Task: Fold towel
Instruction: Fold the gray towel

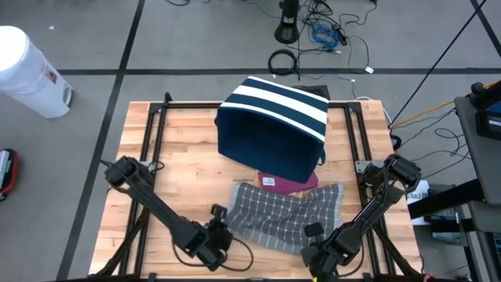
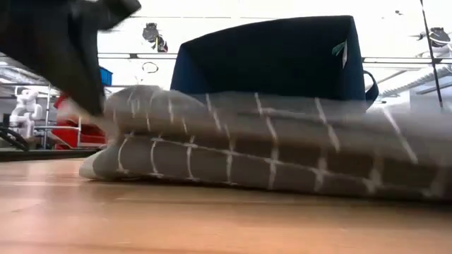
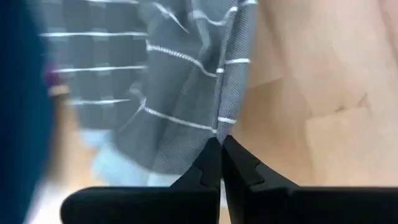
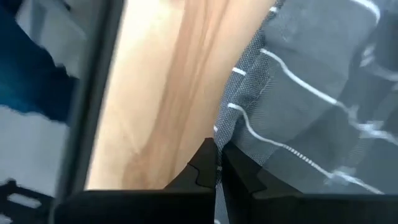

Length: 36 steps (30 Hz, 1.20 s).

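A grey towel (image 1: 286,211) with a white grid lies crumpled near the table's front edge; in the low view the towel (image 2: 268,148) shows as a long bulging heap resting on the wood. My left gripper (image 1: 221,221) is shut at the towel's near left corner, and in the left wrist view my left gripper (image 3: 219,146) shows its tips together. My right gripper (image 1: 313,233) is shut at the near right corner, and my right gripper (image 4: 217,149) also shows its tips together in the right wrist view. My left gripper pinches the towel's hemmed edge (image 3: 221,124) at its near left corner between the two fingertips, coming from above at a slant. The cloth runs slack away from the fingers and its bulk stays on the table. My right gripper pinches the towel's hemmed edge (image 4: 231,127) at its near right corner between the two fingertips, pointing steeply down. Beyond the fingers the cloth is rumpled and rests on the wood.
A navy basket (image 1: 274,125) with white stripes stands behind the towel at the table's middle far side. A maroon cloth (image 1: 288,184) lies between the basket and the towel. Bare wood (image 1: 156,172) is free on the left. A white bin (image 1: 27,70) stands on the floor.
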### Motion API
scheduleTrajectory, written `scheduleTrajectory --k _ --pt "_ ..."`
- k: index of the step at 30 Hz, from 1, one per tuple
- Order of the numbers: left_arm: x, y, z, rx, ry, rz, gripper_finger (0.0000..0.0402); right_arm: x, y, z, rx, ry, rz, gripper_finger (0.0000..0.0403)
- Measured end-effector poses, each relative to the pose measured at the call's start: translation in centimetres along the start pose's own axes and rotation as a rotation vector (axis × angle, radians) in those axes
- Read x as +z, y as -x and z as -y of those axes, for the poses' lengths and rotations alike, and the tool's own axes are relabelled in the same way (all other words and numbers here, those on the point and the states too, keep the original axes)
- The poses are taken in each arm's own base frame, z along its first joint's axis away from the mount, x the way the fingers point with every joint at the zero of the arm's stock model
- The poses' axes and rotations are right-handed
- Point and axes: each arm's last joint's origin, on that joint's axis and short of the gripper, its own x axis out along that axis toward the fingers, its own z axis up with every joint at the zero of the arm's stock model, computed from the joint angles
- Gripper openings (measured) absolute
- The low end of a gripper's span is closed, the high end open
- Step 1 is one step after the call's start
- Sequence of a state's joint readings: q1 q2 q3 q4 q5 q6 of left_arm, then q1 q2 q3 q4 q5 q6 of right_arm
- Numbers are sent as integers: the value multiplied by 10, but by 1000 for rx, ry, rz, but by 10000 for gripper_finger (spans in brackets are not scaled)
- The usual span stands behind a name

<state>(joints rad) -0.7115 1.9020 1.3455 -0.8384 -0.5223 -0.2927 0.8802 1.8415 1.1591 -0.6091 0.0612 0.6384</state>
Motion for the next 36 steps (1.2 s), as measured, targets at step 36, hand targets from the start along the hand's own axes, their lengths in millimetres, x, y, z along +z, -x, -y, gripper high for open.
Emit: scheduleTrajectory --k 36 --pt "34 199 -132 344 60 202 0 -48 286 78 238 307 924 0"
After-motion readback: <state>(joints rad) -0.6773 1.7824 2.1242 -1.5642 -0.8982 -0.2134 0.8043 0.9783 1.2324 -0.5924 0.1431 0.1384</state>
